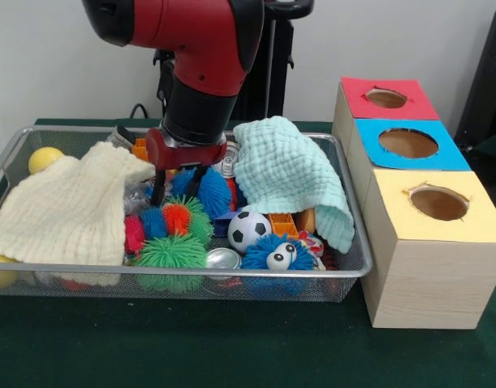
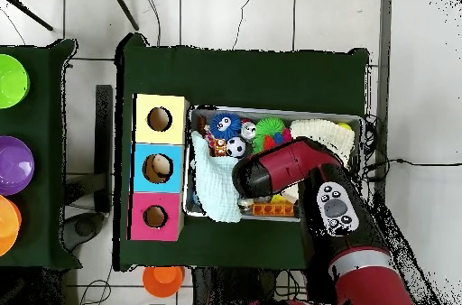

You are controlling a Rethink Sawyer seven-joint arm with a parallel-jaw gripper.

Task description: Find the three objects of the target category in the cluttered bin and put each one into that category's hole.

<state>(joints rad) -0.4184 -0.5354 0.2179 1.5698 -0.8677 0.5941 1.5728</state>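
The silver wire-mesh bin [image 1: 351, 242] is full of toys and cloths; it also shows in the overhead view [image 2: 356, 121]. My gripper [image 1: 177, 184] hangs low over the bin's middle. It is open, its fingers spread above the blue and orange spiky balls [image 1: 176, 217], with nothing held. No see-through bottle with a blue label shows clearly; a greyish crinkled bit [image 1: 137, 194] beside the cream cloth cannot be made out. The blue-surround hole [image 1: 408, 143] is the middle one on the pale wooden box, right of the bin, and shows in the overhead view [image 2: 158, 168]. There my arm [image 2: 280, 170] hides the gripper.
A cream cloth [image 1: 69, 206] covers the bin's left part and a mint cloth [image 1: 292, 178] its right. A soccer ball [image 1: 248, 229], green spiky ball [image 1: 171, 255], blue googly-eyed ball [image 1: 278, 255], yellow ball [image 1: 44, 158] and metal can [image 1: 227, 158] lie around. Red [image 1: 386, 98] and yellow [image 1: 438, 204] holes flank the blue one.
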